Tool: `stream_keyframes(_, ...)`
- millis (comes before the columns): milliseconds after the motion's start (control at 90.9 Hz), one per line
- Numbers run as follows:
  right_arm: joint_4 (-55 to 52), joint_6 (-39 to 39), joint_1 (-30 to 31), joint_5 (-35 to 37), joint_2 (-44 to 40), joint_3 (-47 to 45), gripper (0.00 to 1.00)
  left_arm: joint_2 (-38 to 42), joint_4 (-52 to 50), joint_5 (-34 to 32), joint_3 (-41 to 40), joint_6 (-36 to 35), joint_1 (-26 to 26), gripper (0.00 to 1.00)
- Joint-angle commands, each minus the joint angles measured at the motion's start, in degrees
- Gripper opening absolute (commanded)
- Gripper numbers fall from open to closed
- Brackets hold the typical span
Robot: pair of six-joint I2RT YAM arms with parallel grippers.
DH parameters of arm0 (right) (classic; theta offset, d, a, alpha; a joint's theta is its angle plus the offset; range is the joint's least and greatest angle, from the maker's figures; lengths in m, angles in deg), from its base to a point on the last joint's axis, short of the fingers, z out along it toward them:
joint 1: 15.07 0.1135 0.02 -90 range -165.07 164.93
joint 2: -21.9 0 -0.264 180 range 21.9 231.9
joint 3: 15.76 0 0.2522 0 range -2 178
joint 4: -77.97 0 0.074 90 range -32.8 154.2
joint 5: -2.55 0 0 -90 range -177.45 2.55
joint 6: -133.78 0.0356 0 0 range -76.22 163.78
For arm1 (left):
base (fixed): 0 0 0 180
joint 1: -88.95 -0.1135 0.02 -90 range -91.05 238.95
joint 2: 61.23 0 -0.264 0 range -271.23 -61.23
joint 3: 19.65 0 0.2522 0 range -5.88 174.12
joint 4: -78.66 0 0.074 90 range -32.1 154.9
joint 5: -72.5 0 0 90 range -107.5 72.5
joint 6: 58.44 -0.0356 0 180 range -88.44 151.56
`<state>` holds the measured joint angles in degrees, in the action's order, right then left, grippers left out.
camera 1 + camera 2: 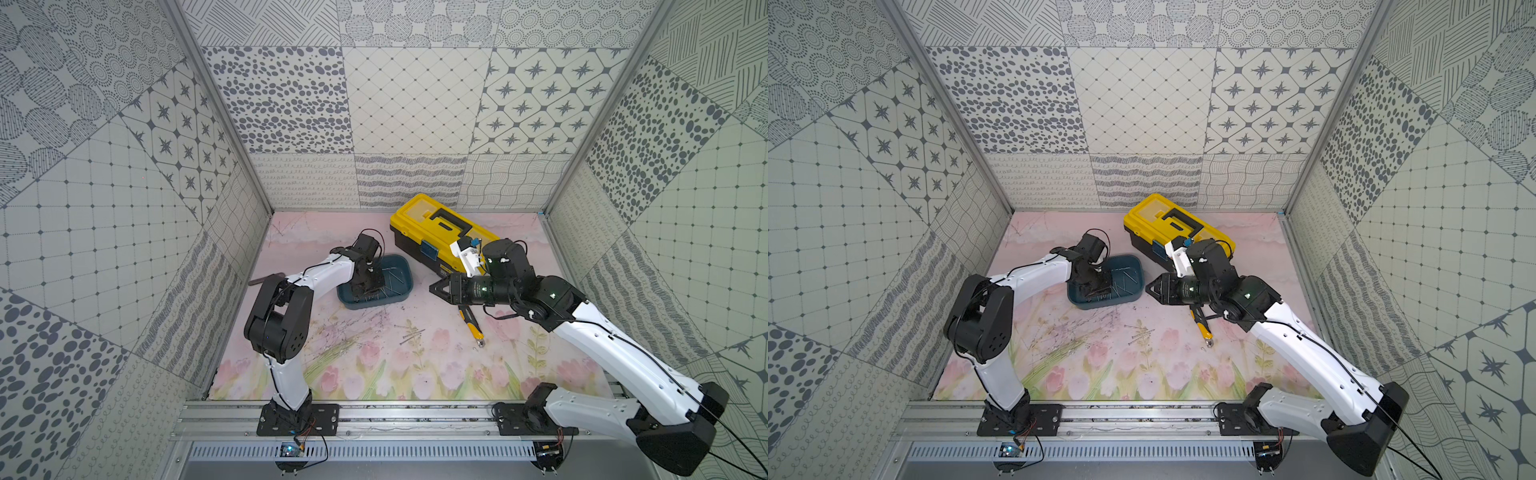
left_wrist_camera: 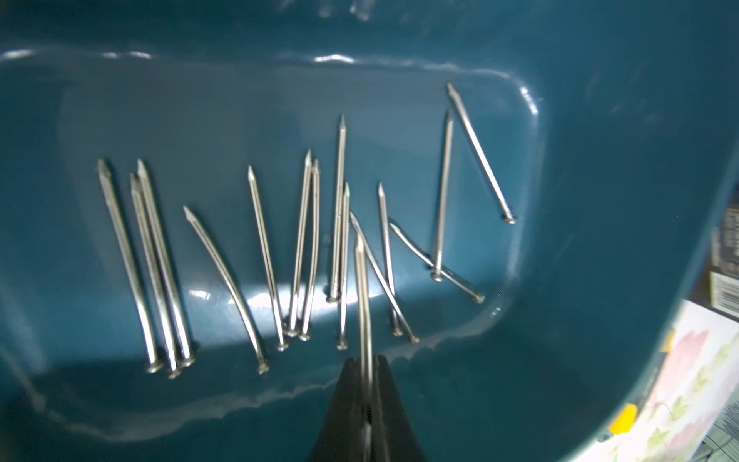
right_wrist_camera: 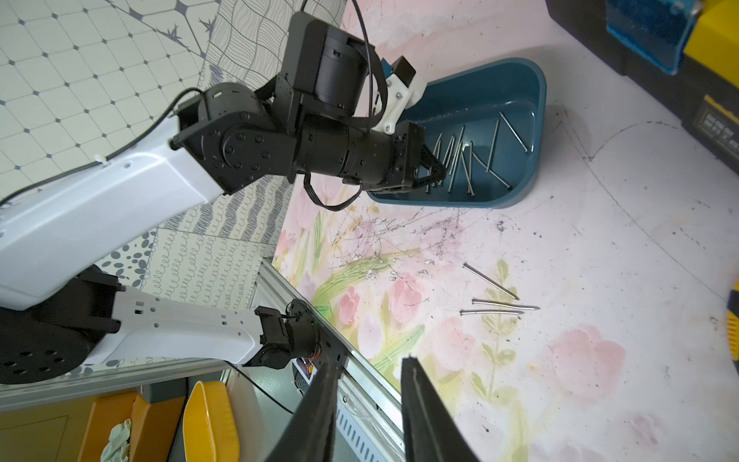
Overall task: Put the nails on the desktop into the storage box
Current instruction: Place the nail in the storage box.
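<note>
Grey steel nail [image 2: 362, 288], tip pointing up-frame, clamped in left pincer [image 2: 366, 362] over glossy teal tub [image 2: 600, 200]; right pincer [image 3: 370, 360] apart.

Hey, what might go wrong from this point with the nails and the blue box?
1. The left pincer holds a nail over the box; dropped from there, it may bounce off the nails already inside and jump the low wall.
2. Three loose nails lie close together on the desktop; the right pincer closing on one could scatter the others.
</note>
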<state>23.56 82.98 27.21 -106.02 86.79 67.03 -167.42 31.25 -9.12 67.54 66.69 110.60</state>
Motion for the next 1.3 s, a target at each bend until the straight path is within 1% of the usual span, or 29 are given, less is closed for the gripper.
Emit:
stream_keyframes(0, -0.89, -0.79, 1.0, 1.92, -0.91, -1.8, 0.33, -2.0, 2.27, -1.75, 0.58, -1.25, 0.05, 0.0)
stream_keyframes(385, -2.31, -0.26, 4.27, 5.04, -0.85, -3.68, 0.32, -4.78, 3.46, -1.57, 0.76, -1.3, 0.06, 0.0)
stream_keyframes(517, -2.88, -0.14, 5.01, 5.88, -0.27, -3.73, 0.32, -4.91, 3.42, -0.73, 0.66, -1.13, 0.06, 0.07)
stream_keyframes(638, -3.18, -0.45, 6.24, 6.67, 0.58, -3.49, 0.32, -4.24, 3.28, -0.21, 0.28, -0.95, 0.04, 0.17)
stream_keyframes(759, -3.15, -0.52, 7.15, 7.11, 1.17, -3.51, 0.32, -1.42, 2.74, -0.23, -0.22, -1.27, 0.1, 0.25)
stream_keyframes(902, -3.09, -1.29, 7.51, 7.49, 1.51, -3.24, 0.32, 4.46, 1.96, -0.25, -0.8, -2.39, 0.36, 0.34)
stream_keyframes(1035, -3.1, -2.75, 7.47, 8.1, 1.37, -3.21, 0.33, 9.45, -1.59, 0.62, 0.79, -4.78, 1.08, 0.41)
stream_keyframes(1123, -2.93, -3.83, 7.43, 8.49, 1.09, -3.33, 0.33, 13.26, -4.23, 1.09, 1.43, -8.68, 2.51, 0.47)
stream_keyframes(1222, -2.31, -4.71, 6.81, 9.22, 0.19, -4.19, 0.34, 17.85, -7.53, 0.99, 0.87, -15.01, 4.66, 0.51)
stream_keyframes(1288, -2.01, -5.36, 6.23, 9.32, -0.45, -4.77, 0.34, 21.17, -8.41, 3.07, -1.16, -18.77, 5.25, 0.53)
